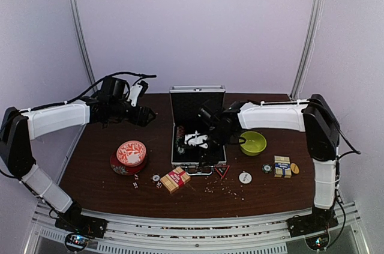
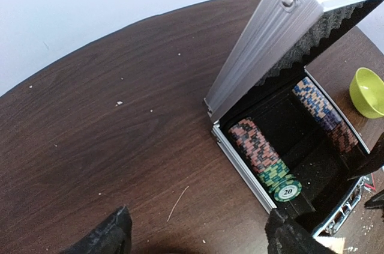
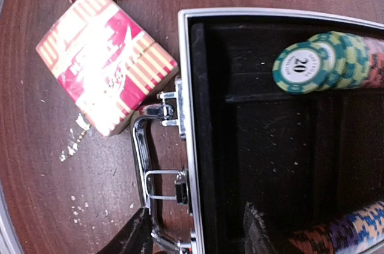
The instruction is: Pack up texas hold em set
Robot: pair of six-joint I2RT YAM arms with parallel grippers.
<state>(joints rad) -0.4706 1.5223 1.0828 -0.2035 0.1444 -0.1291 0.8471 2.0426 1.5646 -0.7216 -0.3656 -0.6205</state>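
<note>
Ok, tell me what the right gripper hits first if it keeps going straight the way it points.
Probably the case. The right gripper points down at the front wall beside the handle, one finger outside, the other over the black lining. Depth is unclear, so the rim or the lining could come first.

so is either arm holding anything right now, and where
Nothing is held. The left gripper is open over bare table beside the case. The right gripper is open, its fingers astride the case's front wall, gripping nothing.
</note>
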